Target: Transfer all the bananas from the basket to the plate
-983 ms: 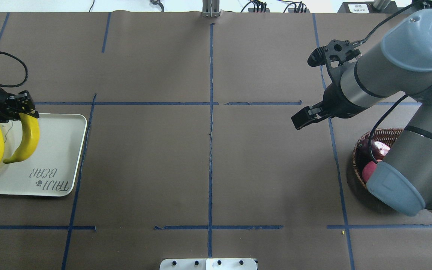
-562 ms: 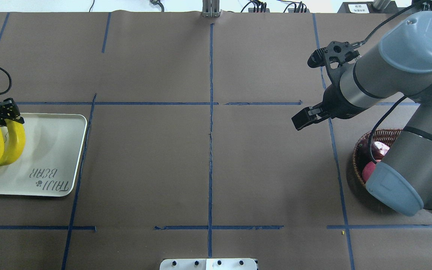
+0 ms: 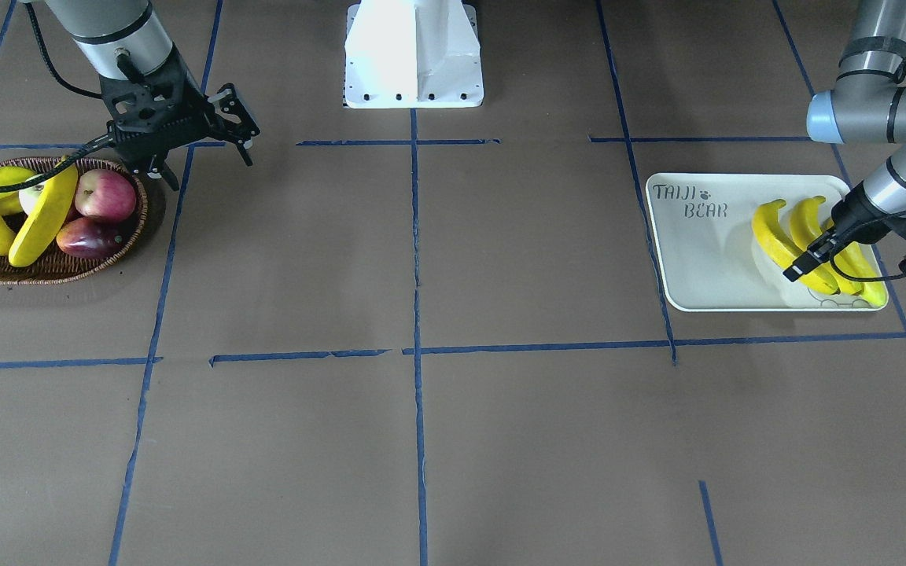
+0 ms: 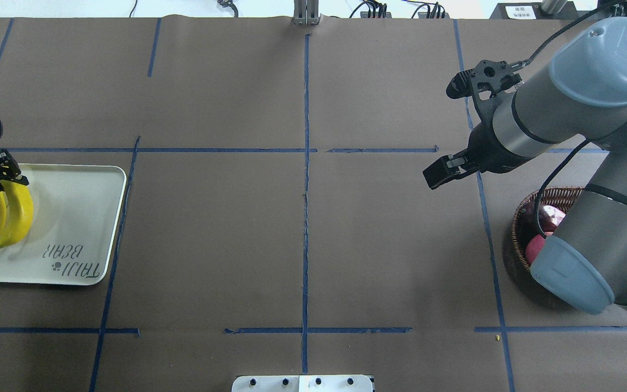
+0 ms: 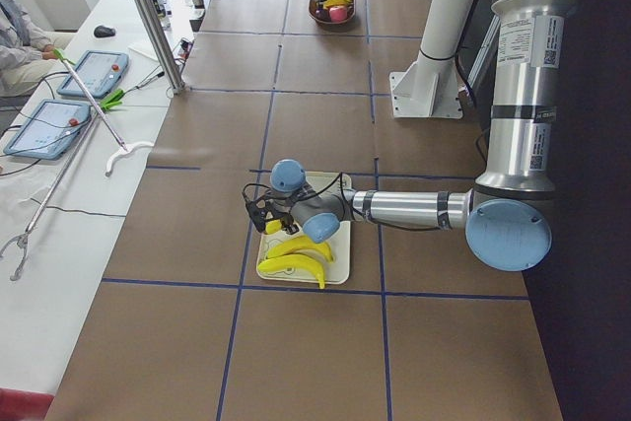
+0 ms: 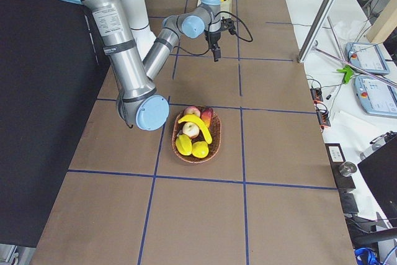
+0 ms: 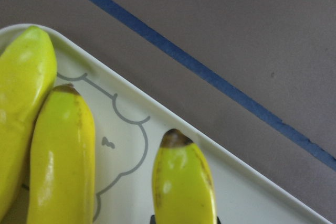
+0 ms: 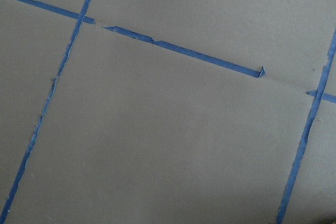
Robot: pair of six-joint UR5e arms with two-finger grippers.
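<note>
Third banana (image 3: 771, 232) — on the plate (image 3: 697, 267), the one of three nearest the worktop (image 3: 500, 432) centre, parallel to and just beside the other two bananas (image 3: 808, 220). Left pincer (image 3: 811, 263) was clenched on it near the end on the operators' side. In the left wrist view the brown tip stuck out past the pincer toward the plate rim, beside the grey bear outline. Whether its underside touched the plate could not be told.

Fourth banana (image 3: 44, 220) lay in the basket (image 3: 60, 267) at the opposite end of the worktop, slanted over the other fruit, with a red apple (image 3: 107, 196) just beside it.

Right pincer (image 3: 211, 174) — released, jaws wide apart. It hung over bare worktop near the basket's rim on the side toward the centre, touching nothing. Its wrist view showed only brown paper and tape.

Edges and room:
- The third banana's tip was close to the plate's rim on the operators' side.
- The lettered half of the plate was bare tray surface, on the side toward the centre.
- A wide run of brown worktop crossed by blue tape lines (image 3: 414, 314) lay between plate and basket.
- The overhead view cut off the plate's outer end.
</note>
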